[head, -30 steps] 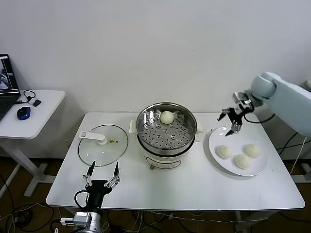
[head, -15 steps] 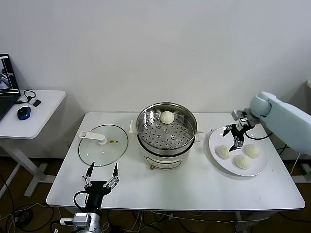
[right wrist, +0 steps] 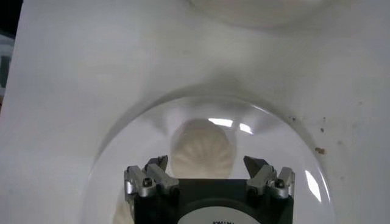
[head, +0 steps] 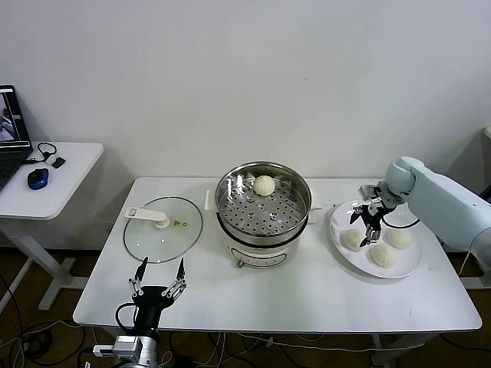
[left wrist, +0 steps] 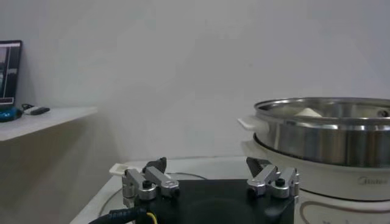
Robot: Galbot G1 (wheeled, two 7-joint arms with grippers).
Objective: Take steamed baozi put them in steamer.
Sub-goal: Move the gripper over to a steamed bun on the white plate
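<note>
Right gripper (head: 367, 228) hangs low over the white plate (head: 338, 232) near the table's right edge, fingers spread wide, nothing between them. Wrist view puts one baozi (right wrist: 202, 148) directly under the open jaws — fingertips (right wrist: 157, 164) flank it on either side, contact not visible.

Plate holds three steamed baozi: one on the side nearest the steamer (head: 353, 240), one toward the front edge (head: 383, 254), one toward the right edge (head: 399, 238). Gripper sits above the first of these.

Steamer (head: 263, 201) stands mid-table, slightly toward the back edge, steel basket on a white cooker base. One baozi already inside (head: 264, 185), resting on the perforated floor at the back side of the basket.

Glass lid (head: 163, 228) with white handle lies flat on the tabletop toward the left edge, well apart from the steamer.

Left gripper (head: 159, 283) parked at the front-left corner of the table, fingers spread, empty — pointing toward the lid. Its wrist view shows the steamer's steel rim (left wrist: 323, 131) beyond the open fingers (left wrist: 151, 179).

Small side table (head: 61, 172) stands off to the left, carrying a blue mouse (head: 36, 179).
</note>
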